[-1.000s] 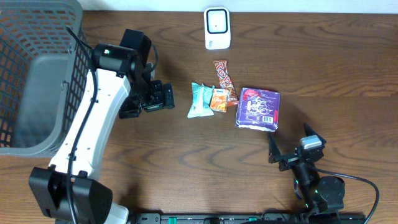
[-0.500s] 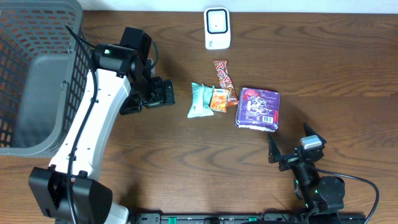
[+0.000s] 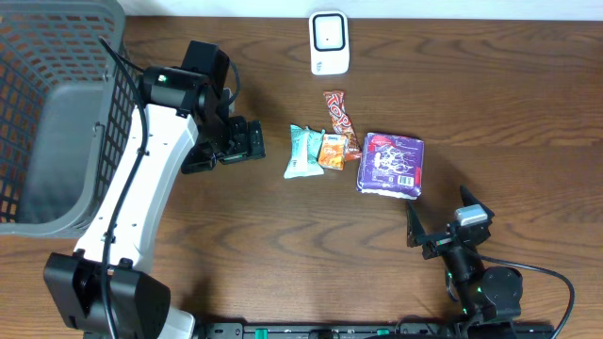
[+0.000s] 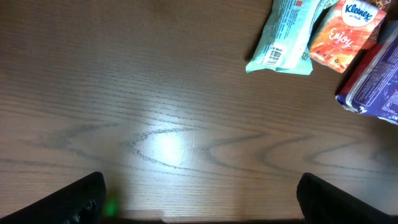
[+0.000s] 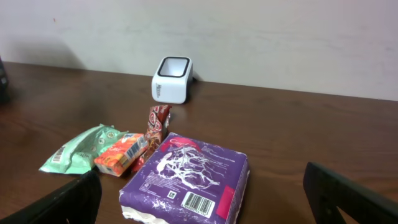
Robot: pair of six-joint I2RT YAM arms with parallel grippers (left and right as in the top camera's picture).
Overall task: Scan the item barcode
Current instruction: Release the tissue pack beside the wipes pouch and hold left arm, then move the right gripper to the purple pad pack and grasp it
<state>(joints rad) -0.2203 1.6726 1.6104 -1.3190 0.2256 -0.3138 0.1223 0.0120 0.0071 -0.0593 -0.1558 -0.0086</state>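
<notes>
Jaws of the left gripper [image 3: 252, 143] stand wide open with nothing in them, just beside the green packet [image 3: 301, 153], on the side where the grey basket [image 3: 121, 89] is. The green packet lies flat. Its long way points toward the white scanner [image 3: 329, 42], so it lies across the path of those jaws. The left wrist view shows a barcode near one end of it. An orange packet [image 3: 332, 151] touches the green packet on its far side. A candy bar [image 3: 337, 113] and a purple pack [image 3: 391, 165] lie near. The right gripper [image 3: 441, 213] is well apart from the green packet, past the purple pack, and its jaws are wide open and empty too. The right arm looks like the one to reach. The brown wooden tabletop [image 3: 283, 254] is smooth and a bit shiny. A pale wall stands behind the scanner.
</notes>
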